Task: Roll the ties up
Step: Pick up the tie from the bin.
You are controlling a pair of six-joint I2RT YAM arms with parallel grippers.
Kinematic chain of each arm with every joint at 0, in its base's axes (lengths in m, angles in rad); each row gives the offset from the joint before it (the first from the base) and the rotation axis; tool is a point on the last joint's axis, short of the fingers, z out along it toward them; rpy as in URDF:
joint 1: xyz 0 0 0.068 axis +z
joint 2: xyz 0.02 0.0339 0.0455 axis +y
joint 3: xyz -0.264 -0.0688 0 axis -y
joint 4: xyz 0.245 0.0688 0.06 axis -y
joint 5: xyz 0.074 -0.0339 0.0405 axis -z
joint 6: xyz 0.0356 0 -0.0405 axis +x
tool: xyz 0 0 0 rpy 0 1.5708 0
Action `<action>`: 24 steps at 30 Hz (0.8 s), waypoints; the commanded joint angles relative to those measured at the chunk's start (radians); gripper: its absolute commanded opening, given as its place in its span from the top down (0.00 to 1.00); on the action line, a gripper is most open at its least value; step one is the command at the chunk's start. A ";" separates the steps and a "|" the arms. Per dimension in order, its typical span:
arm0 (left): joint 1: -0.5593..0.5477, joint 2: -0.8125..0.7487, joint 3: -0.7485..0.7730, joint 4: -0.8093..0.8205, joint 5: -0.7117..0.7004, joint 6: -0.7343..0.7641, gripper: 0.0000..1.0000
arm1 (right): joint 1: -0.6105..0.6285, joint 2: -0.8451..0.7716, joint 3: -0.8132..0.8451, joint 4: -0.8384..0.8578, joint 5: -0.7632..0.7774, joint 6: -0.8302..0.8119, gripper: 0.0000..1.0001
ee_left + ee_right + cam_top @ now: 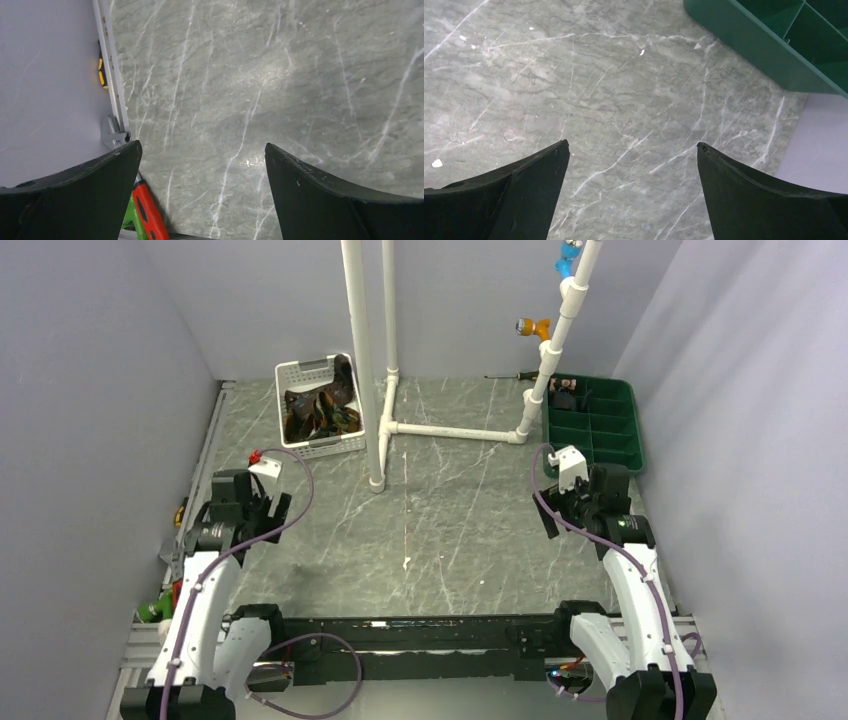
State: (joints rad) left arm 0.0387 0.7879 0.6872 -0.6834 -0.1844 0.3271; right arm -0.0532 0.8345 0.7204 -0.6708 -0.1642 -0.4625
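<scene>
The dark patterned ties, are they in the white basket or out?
In: the dark patterned fabric ties lie bunched inside the white slotted plastic basket, far left.

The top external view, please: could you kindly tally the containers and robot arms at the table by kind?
White basket: 1, holding heaped ties that are too tangled to count
Green compartment tray: 1
Robot arms: 2, the left arm and the right arm
Total: 4

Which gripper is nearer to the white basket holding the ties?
Left. The left gripper sits just in front of the white basket; the right gripper is across the table, beside the green tray.
</scene>
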 commanded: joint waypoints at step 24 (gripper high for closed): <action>-0.032 1.324 1.244 0.108 0.508 -0.299 0.01 | 0.004 0.293 0.229 0.033 0.113 0.124 0.00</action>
State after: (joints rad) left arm 0.0250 2.0281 1.8389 -0.6010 0.2920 0.0494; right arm -0.0505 1.1118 0.9100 -0.6643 -0.0887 -0.3470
